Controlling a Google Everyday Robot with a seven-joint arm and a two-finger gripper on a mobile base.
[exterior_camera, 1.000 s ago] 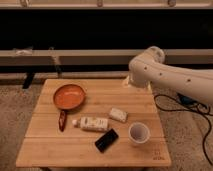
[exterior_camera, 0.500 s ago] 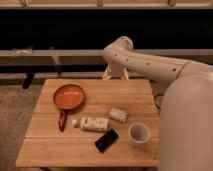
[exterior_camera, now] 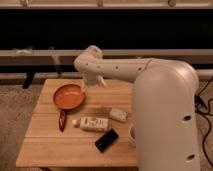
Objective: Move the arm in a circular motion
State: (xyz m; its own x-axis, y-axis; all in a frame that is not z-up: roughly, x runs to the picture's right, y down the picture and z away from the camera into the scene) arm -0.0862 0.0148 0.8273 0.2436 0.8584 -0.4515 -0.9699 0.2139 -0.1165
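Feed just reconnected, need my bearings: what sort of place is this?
Probably an indoor test room: a small wooden table holds staged items, an orange pan and a black phone, before a dark wall with horizontal rails. The arm reaches over it, gripper hanging beside the pan.

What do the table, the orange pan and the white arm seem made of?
Light plank table: probably wood, matt; seams between boards show. Round orange pan: smooth, faint sheen; plastic or coated metal. Thick cream-white arm: smooth moulded shell, likely plastic. Its gripper hangs over the table's far edge.
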